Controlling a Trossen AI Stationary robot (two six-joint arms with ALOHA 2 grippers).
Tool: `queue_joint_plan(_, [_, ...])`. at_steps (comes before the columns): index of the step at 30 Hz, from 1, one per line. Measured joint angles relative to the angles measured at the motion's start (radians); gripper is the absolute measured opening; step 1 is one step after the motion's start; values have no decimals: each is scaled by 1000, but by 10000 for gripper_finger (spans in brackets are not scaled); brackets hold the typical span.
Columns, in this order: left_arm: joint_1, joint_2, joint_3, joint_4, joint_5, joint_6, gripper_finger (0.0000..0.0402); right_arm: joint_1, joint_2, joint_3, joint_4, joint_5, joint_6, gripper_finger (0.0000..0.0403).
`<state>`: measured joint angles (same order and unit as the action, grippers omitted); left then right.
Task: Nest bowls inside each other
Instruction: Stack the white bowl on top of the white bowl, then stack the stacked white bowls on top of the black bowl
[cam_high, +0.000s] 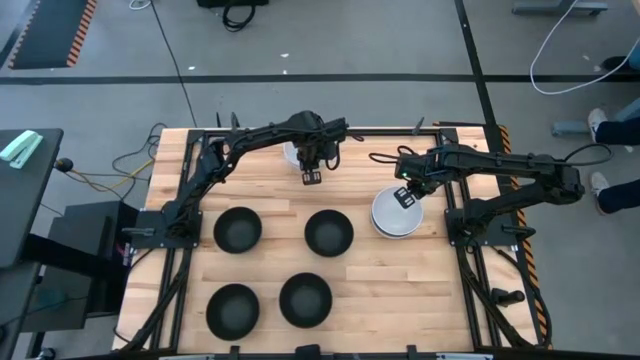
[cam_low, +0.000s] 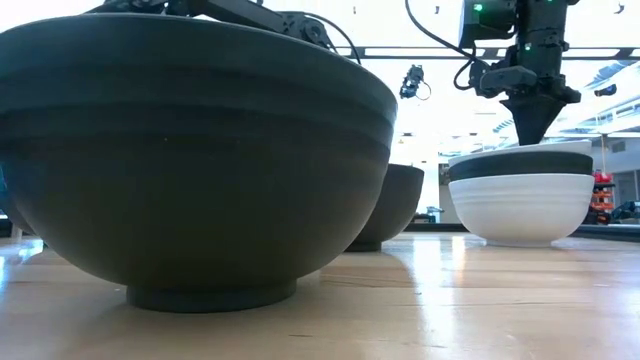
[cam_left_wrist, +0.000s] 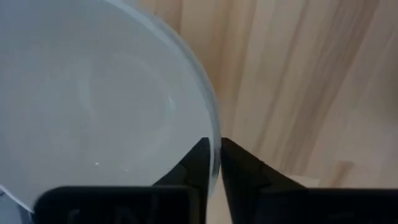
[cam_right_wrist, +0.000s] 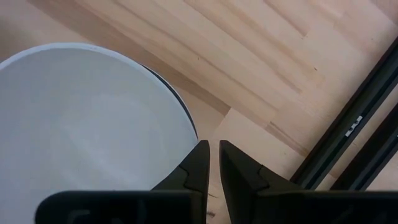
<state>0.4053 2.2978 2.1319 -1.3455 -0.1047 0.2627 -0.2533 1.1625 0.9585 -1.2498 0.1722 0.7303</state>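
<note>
Nearest black bowl: loose on table.
Left gripper: fingertips straddle white bowl rim, grip uncertain.
Right gripper: empty, nearly closed, beside nested stack.
Advice: pinch rim squarely, lift level.

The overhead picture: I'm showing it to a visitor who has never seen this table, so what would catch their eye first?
Probably the four black bowls set out in a square on the front half of the wooden table. Next, the stack of bowls with a white one on top at the right, with the right claw over its rim. Third, the left claw at the back, on the rim of a lone white bowl.
</note>
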Motion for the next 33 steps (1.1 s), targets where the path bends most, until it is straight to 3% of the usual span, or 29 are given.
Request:
queue_joint_plan(8, [-12,0,5,-41,-44,-61,114,0,0,0,1,0,0,43])
queue_joint_plan(15, [-35,0,119,-211,-76,-159,138,0,0,0,2,-24,0,48])
queue_joint_plan(20, [-86,-2,222,-224,-77,-189,151,0,0,0,2,-69,-3,66])
queue_joint_plan(33, [-189,-45,212,-226,-120,-181,149,-8,0,0,-8,-81,8,98])
